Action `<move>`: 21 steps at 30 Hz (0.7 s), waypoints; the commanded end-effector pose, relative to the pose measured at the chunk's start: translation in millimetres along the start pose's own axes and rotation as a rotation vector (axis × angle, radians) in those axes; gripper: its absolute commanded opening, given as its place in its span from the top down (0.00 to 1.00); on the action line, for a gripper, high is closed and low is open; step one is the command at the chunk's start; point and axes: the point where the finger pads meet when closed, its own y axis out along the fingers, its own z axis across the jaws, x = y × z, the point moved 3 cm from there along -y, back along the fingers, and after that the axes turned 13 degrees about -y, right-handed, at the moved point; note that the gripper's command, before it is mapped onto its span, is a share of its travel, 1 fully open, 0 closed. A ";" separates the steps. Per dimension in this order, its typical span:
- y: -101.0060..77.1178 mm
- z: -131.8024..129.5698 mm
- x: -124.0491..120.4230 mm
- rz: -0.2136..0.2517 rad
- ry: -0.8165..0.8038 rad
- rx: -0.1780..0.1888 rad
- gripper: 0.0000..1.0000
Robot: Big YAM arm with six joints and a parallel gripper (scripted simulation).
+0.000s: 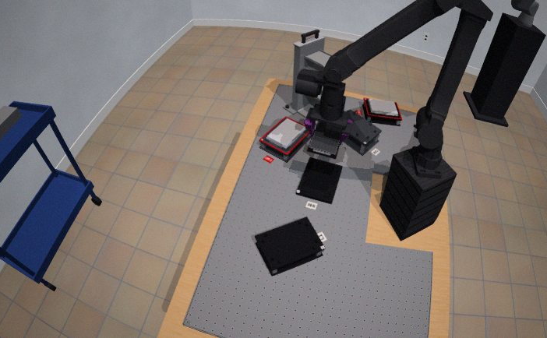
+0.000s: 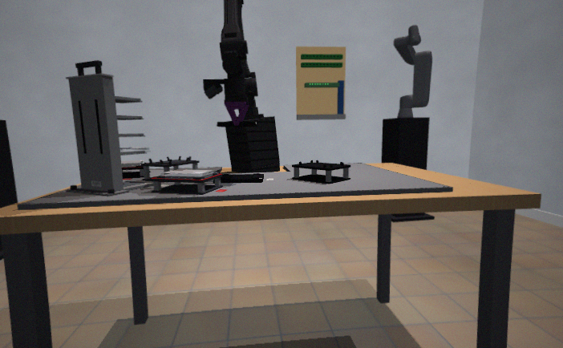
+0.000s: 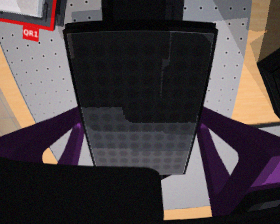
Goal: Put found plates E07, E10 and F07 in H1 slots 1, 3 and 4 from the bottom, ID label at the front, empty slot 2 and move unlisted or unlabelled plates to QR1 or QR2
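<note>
My gripper (image 1: 326,132) is shut on a dark, translucent well plate (image 1: 324,145) and holds it level, well above the deck. In the wrist view the plate (image 3: 140,96) spans the gap between the purple fingers. In the side view the plate (image 2: 243,123) hangs in the air under the gripper (image 2: 236,113). A flat black nest (image 1: 319,180) lies on the deck just below and in front of the plate. The grey plate hotel H1 (image 1: 307,75) stands behind the arm; its shelves (image 2: 130,125) show side-on, and I cannot tell what they hold.
A red-rimmed quarantine nest (image 1: 284,136) with a pale plate sits left of the gripper, and another one (image 1: 382,110) at the back right. A dark tilted nest (image 1: 361,134) is right of the gripper. A raised black nest (image 1: 289,245) stands nearer the front. The arm's base block (image 1: 416,193) is at the right.
</note>
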 end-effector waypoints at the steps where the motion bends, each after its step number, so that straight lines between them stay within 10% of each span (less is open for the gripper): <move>1: -25.2 21.8 3.8 -0.015 0.008 0.051 0.14; 21: -73.4 19.1 14.0 -0.018 -0.009 0.054 0.14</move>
